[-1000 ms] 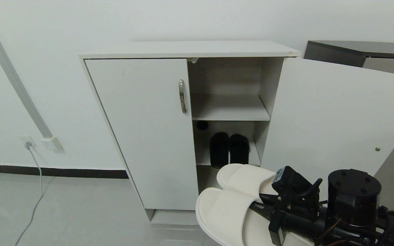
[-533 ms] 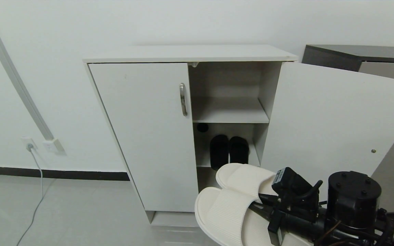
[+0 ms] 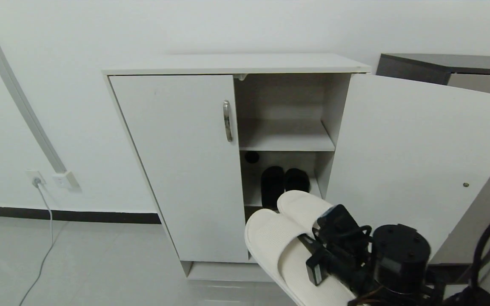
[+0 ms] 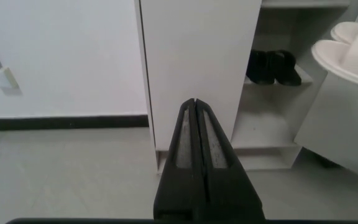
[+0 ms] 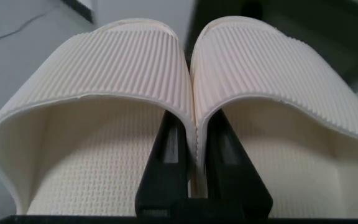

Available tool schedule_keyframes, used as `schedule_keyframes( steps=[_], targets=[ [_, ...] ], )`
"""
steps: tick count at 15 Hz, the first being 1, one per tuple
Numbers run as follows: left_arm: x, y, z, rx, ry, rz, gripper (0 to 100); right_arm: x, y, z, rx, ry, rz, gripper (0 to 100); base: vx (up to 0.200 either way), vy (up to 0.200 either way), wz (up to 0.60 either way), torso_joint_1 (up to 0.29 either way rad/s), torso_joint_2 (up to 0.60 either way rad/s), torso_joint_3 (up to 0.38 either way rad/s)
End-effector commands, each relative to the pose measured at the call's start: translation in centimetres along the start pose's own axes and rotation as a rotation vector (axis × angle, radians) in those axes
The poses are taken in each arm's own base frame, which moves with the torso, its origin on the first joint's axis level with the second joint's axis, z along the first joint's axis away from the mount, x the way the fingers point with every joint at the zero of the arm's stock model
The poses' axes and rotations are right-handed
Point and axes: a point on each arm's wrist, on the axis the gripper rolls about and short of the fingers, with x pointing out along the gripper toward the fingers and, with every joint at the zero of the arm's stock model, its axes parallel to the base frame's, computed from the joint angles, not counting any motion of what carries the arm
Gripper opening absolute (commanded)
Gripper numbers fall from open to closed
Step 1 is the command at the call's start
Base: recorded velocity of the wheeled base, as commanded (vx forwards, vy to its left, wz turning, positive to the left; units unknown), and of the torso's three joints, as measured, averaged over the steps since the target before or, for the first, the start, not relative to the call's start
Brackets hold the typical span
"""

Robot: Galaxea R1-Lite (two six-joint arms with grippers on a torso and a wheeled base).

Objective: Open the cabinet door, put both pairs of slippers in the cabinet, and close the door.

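The white cabinet (image 3: 236,63) stands with its right door (image 3: 406,148) swung open and its left door (image 3: 181,161) closed. A black pair of slippers (image 3: 283,185) (image 4: 272,65) sits on the middle shelf. My right gripper (image 3: 309,250) (image 5: 194,134) is shut on the white pair of slippers (image 3: 279,238) (image 5: 135,81), pinching their inner edges together. Their toes point at the opening, just in front of the black pair's shelf. My left gripper (image 4: 194,106) is shut and empty, low in front of the closed left door.
The upper shelf (image 3: 285,136) and bottom shelf (image 4: 260,127) are bare. A dark grey unit (image 3: 449,68) stands behind the open door. A wall socket with a cable (image 3: 34,178) is at far left, with open floor (image 3: 79,263) in front of it.
My right gripper has carried the white slippers forward and left toward the cabinet opening; their toes now cover the lower edge of the black pair. The head view shifted slightly.
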Motion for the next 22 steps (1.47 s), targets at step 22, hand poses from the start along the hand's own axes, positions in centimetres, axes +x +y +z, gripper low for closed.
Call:
schedule_keyframes(
  steps=[22],
  targets=[
    [0.0, 0.0, 0.0, 0.002, 0.001, 0.0, 0, 8.7, 3.1, 10.5, 0.217, 0.042, -0.508, 0, 0.0, 0.0, 0.0, 0.001, 0.01, 0.006]
  ],
)
